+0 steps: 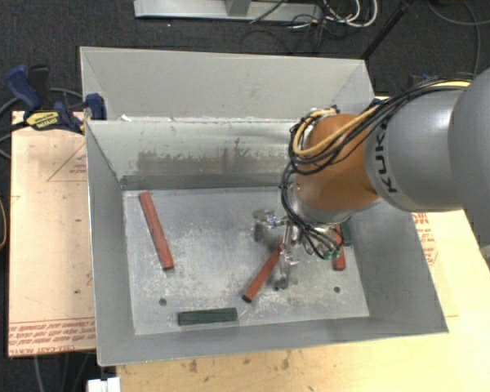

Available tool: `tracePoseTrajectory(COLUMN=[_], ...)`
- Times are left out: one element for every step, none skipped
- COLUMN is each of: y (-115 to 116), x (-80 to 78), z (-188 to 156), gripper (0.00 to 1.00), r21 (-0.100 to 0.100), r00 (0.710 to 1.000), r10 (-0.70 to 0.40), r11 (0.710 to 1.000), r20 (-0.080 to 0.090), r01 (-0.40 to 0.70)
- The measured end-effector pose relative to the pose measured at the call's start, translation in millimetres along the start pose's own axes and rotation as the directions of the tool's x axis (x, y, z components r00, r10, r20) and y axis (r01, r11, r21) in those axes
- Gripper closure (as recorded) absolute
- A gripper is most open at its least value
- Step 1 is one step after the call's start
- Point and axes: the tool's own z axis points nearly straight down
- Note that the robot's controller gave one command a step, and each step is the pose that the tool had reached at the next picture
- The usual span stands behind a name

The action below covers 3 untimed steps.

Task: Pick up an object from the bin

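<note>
Grey metal bin (106,243): sloped walls, flat scuffed floor, a few loose things spread out on it.
Arm (441,149): silver KUKA link comes in from the right. The orange wrist cover (335,174), with yellow and black cables looped over it, hangs above the right-centre of the floor.
Task thing: short red-brown stick (260,279). It lies flat on the floor, centre-right, slanted from near-left to far-right.
Jaws: down at floor level just under the orange wrist cover, at the far-right end of the short red-brown stick. Cannot tell if they are open or closed, because cables and wrist hardware clutter that spot. Cannot tell either if the stick sits between them. The stick's near-left end is free.
Long red-brown stick (156,231): flat on the left side of the floor, running far to near with a slight lean to the right, well apart from the jaws.
Dark green bar (207,318): flat, by the near edge of the floor, left of centre, parallel to the near wall. It is near the short stick's free end but apart from it.
Small red piece (339,258): just right of the jaws, partly behind cables, kind unclear.
</note>
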Motion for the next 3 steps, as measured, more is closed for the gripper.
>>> tracePoseTrajectory(y=[-1.4, -9.5, -9.3], x=[-0.4, -44.2, -42.2], z=[-0.8, -104.1, -100.8], gripper=[1.00, 1.00, 0.00], r21=[0.002, 0.006, 0.002], r00=[1.000, 0.980, 0.980], r10=[0.001, -0.199, -0.198], r11=[1.000, 0.980, 0.980], r20=[0.002, 0.009, 0.003], r01=[-0.001, 0.199, 0.198])
